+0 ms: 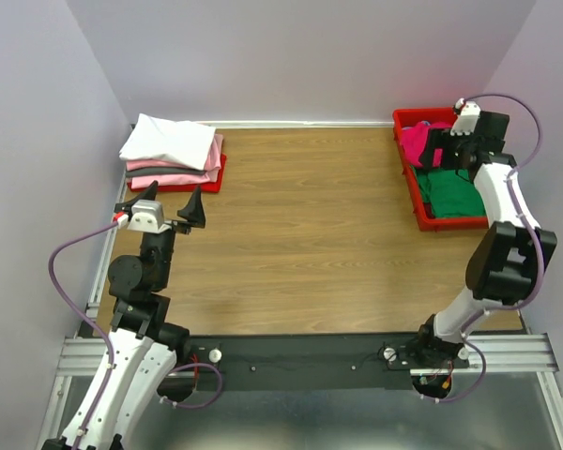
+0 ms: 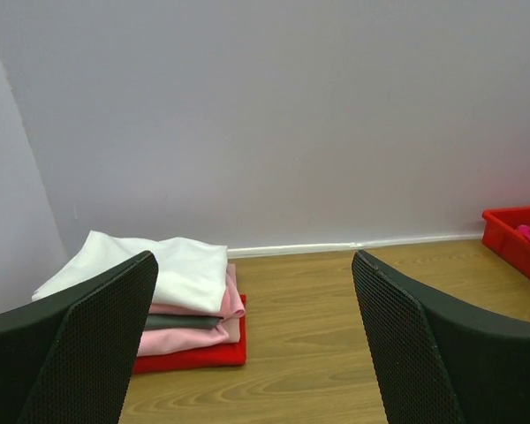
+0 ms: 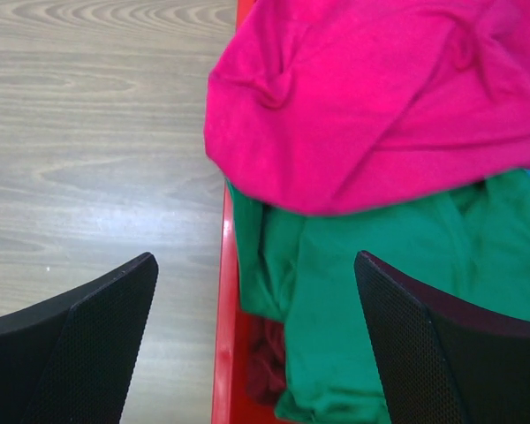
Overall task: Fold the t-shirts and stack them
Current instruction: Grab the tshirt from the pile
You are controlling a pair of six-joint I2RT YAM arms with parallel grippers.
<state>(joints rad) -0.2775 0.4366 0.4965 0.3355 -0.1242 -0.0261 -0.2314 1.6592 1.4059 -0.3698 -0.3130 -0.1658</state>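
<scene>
1. At the far left of the table, a stack of folded t-shirts is sitting with a red one at the bottom. A white shirt is lying on top, with pale pink and grey layers showing beneath it.
2. Just in front of that stack, the left gripper is hovering above the wood and pointing toward the back wall. Its fingers are standing wide apart and are gripping nothing.
3. At the far right, a red tray is holding the unfolded shirts. A crimson-pink t-shirt is lying bunched at the far end, with one edge spilling over the tray's left wall. A green t-shirt is lying crumpled at the near end, partly under the pink one.
4. The right gripper is hanging over this tray and looking down at a slant. Its fingers are spread wide, one over the bare table and the other over the green cloth, and they are touching neither shirt.
</scene>
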